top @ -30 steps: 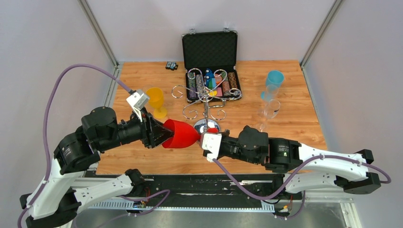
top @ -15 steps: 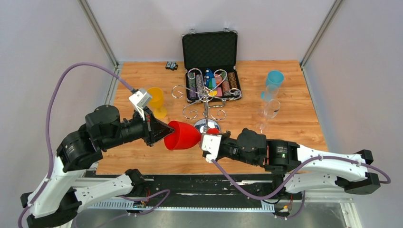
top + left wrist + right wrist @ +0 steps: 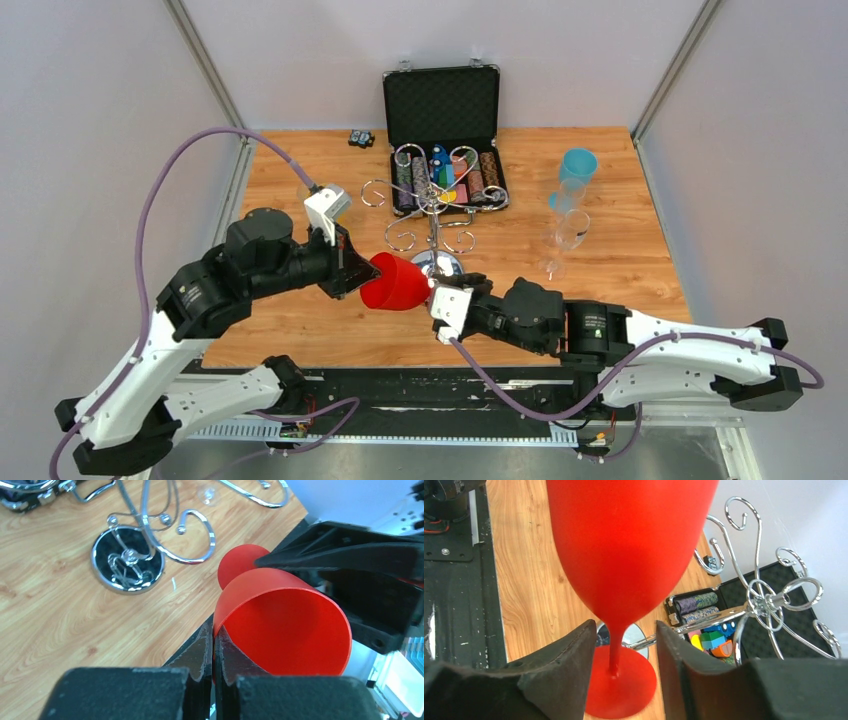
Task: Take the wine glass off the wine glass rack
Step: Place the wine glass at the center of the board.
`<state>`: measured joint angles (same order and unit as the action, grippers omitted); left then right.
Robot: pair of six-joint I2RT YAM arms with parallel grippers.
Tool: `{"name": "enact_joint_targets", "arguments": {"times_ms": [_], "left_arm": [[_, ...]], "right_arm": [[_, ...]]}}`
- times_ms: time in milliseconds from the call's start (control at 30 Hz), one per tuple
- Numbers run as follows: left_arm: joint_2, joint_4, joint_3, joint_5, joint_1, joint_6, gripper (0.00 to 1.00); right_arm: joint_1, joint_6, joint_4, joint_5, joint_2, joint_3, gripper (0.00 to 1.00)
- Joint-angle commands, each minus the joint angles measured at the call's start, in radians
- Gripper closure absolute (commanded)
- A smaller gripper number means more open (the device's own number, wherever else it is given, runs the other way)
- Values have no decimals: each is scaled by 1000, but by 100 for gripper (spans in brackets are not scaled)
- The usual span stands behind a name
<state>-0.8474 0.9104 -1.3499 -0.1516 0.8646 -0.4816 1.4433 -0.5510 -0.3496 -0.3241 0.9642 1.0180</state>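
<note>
The red wine glass lies on its side in the air, just in front of the chrome wine glass rack and free of its wire arms. My left gripper is shut on the glass's rim, one finger inside the bowl and one outside. My right gripper is open. Its fingers stand either side of the thin stem without touching it. The red foot lies beyond them. The rack's mirrored base stands on the wood.
An open black chip case stands behind the rack. A blue glass and a clear glass stand at the right. A small dark object lies at the back left. The table's front edge runs just below the glass.
My left gripper closed on the glass's rim and moved down a little with it. My right gripper let go of the stem and now stands open.
</note>
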Motion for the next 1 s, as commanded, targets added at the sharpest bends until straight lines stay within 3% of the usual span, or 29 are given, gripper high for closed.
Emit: {"name": "enact_joint_targets", "arguments": {"times_ms": [0,300,767,967], "left_arm": [[-17,-44,36,-87,-87,33,100],[-24,20,83,-165,-245,118,100],[-34,135,95,68,-396,206,100],[-96,115,130,75,-521,237,100]], "right_arm": [[5,23,60,-46,-69,-27,48],[4,64,59,-70,-185,-100,41],[3,107,81,-148,-246,-161,40],[3,183,90,-195,-269,-152,38]]}}
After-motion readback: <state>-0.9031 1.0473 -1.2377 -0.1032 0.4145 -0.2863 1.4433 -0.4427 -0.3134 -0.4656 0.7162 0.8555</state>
